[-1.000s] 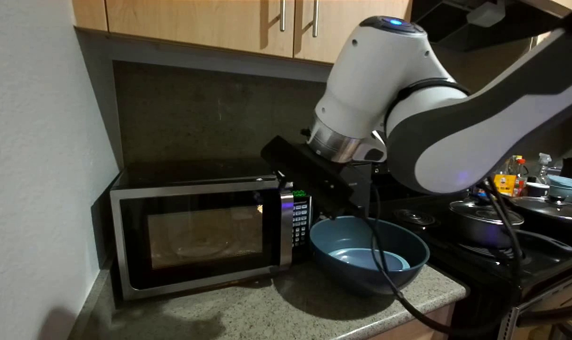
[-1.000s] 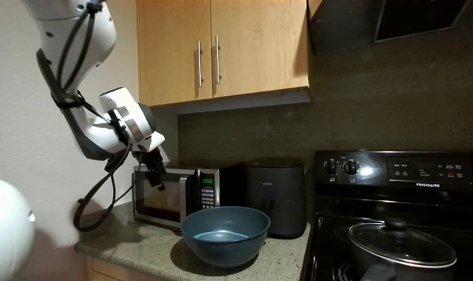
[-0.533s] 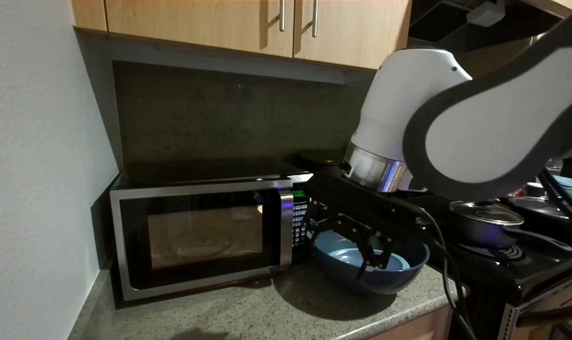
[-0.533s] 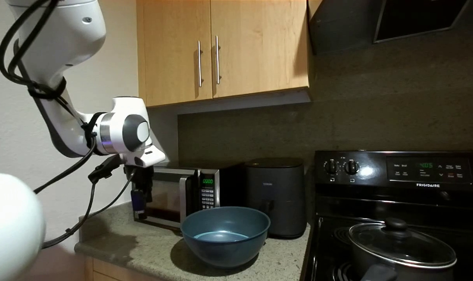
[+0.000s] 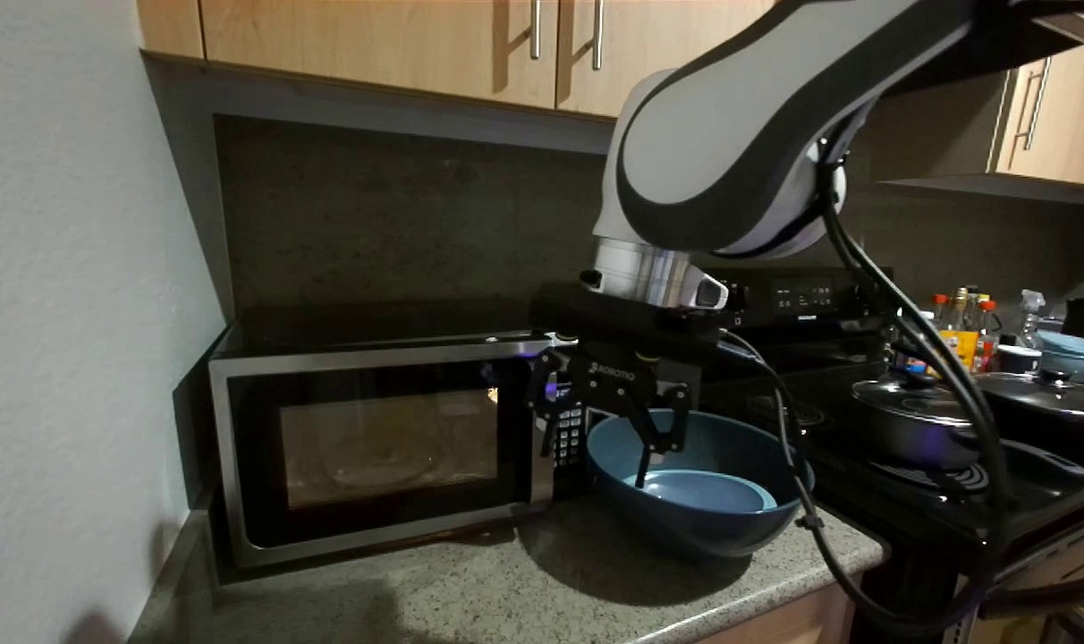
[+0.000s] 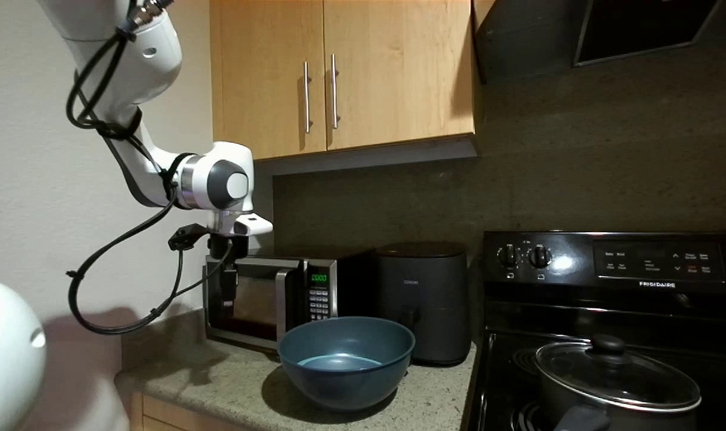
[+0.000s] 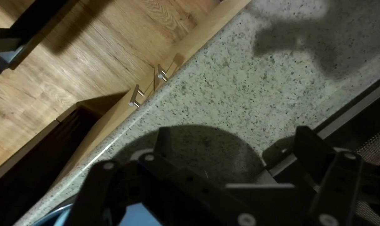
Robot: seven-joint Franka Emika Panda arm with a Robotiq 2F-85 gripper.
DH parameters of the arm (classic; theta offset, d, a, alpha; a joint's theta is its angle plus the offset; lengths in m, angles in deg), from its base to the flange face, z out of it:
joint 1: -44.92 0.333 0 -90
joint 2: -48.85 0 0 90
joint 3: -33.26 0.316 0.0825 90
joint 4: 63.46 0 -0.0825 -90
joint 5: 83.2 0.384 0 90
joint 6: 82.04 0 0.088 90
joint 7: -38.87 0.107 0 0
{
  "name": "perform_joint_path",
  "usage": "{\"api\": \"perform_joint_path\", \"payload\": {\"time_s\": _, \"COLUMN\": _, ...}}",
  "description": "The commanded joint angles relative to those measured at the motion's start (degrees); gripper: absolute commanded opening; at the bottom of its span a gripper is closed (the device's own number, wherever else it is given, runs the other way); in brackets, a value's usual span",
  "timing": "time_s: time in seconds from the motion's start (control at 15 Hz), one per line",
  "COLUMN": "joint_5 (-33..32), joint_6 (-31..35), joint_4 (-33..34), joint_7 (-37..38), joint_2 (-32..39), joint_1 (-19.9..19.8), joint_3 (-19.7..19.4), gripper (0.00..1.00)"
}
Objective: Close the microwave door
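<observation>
While the jaws gape, countertop [image 7: 240, 78] stretches from microwave door [image 5: 381, 452] to edge [image 7: 135, 121].

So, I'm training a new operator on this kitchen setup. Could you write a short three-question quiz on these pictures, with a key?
1. True or false: the gripper is fully shut.
2. Multiple choice: what color is the digital display on the microwave? A) red B) green C) blue
3. Name it: which appliance stands on the counter between the microwave and the stove?

Key
1. False; its fingers stand apart in the wrist view.
2. B
3. An air fryer
</observation>
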Motion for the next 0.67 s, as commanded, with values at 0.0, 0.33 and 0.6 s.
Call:
{"api": "perform_joint_path", "payload": {"time_s": 0.0, "joint_5": -4.8, "joint_6": 0.7, "joint_4": 7.6, "joint_7": 0.8, "joint_2": 7.8, "joint_1": -7.3, "joint_3": 7.2, "gripper": 1.0}}
{"api": "perform_joint_path", "payload": {"time_s": 0.33, "joint_5": -13.6, "joint_6": 5.2, "joint_4": 14.5, "joint_7": 6.2, "joint_2": 15.7, "joint_1": -8.1, "joint_3": 7.7, "gripper": 1.0}}
{"api": "perform_joint_path", "payload": {"time_s": 0.6, "joint_5": -24.8, "joint_6": 16.8, "joint_4": 17.8, "joint_7": 19.1, "joint_2": 20.6, "joint_1": -4.8, "joint_3": 2.9, "gripper": 1.0}}
